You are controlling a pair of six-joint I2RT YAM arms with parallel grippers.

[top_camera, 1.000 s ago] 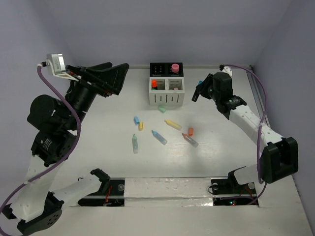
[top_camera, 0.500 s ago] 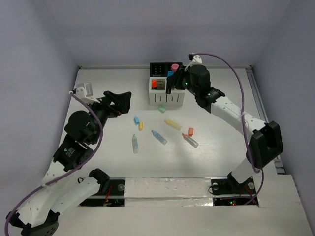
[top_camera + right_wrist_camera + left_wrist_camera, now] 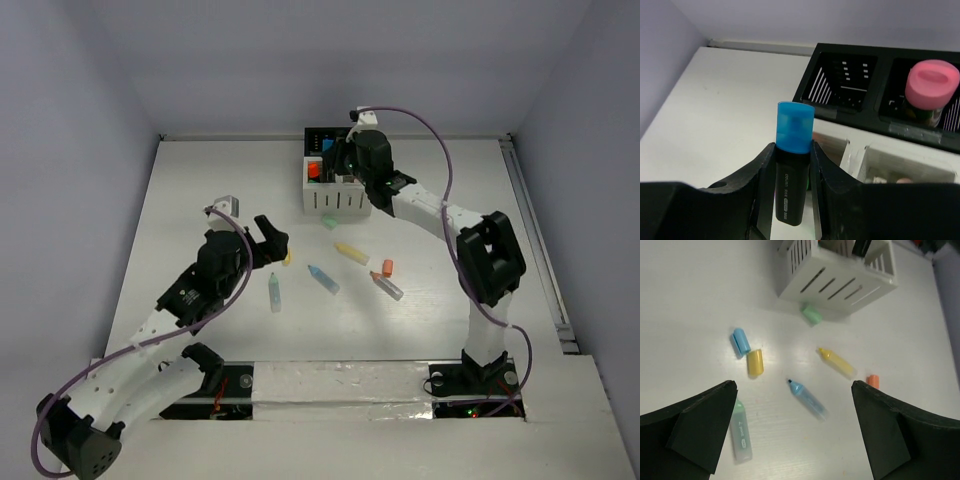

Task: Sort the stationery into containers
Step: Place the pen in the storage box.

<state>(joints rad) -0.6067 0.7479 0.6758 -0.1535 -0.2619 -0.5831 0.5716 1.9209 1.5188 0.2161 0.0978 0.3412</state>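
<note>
The organizer (image 3: 330,200) stands at the back centre, two black compartments behind two white slatted ones. My right gripper (image 3: 345,160) hovers over it, shut on a black marker with a blue cap (image 3: 795,125), held upright between the fingers (image 3: 752,175). A pink-capped item (image 3: 931,86) stands in the right black compartment; the left one (image 3: 842,82) looks empty. My left gripper (image 3: 270,238) is open and empty above the loose stationery: a blue highlighter (image 3: 807,398), green highlighter (image 3: 740,430), yellow highlighter (image 3: 837,362), and blue (image 3: 741,341), yellow (image 3: 755,362) and orange (image 3: 873,381) caps.
A green piece (image 3: 812,313) lies against the organizer's front wall (image 3: 840,282). An orange-tipped clear highlighter (image 3: 387,286) lies right of the others. An orange-capped item (image 3: 313,171) stands in the left white compartment. Walls close the table's back and sides.
My right arm has swung left from the table's right side to above the organizer, carrying the marker. My left arm has come down and right, from the back left to above the loose highlighters.
</note>
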